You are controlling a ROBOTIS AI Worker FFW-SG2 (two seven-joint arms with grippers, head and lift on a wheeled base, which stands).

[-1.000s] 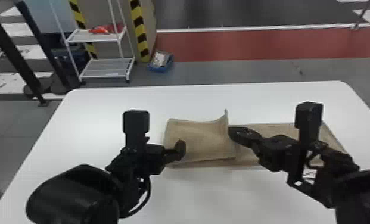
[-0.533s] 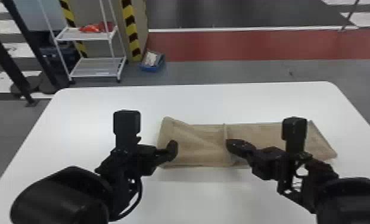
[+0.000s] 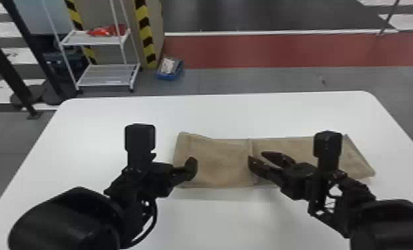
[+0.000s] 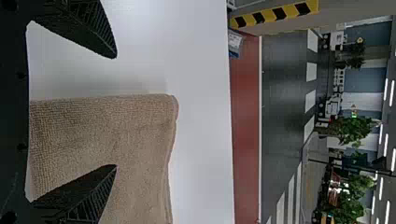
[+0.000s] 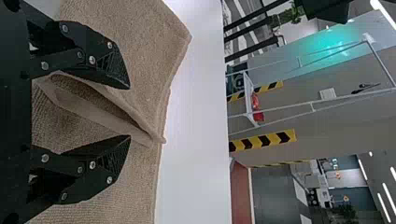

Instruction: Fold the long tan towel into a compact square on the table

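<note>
The tan towel (image 3: 222, 163) lies lengthwise across the table, its left part folded over in a second layer whose edge stands up slightly near the middle. Over the towel's left end is my left gripper (image 3: 190, 168); in the left wrist view the left gripper (image 4: 116, 112) is open, one finger above the towel (image 4: 102, 135), the other above bare table. At the fold's raised edge is my right gripper (image 3: 265, 163). Seen from the right wrist, the right gripper (image 5: 130, 112) stands open, with the ridged towel edge (image 5: 93, 107) between its fingers, not clamped.
The white table (image 3: 215, 116) extends around the towel on all sides. Beyond it on the floor stand a white wire rack (image 3: 105, 74) with a red item and a blue box (image 3: 170, 69).
The raised layer has dropped flatter onto the towel, and its edge no longer stands as high. My right gripper's fingers have spread apart. The head view has shifted slightly.
</note>
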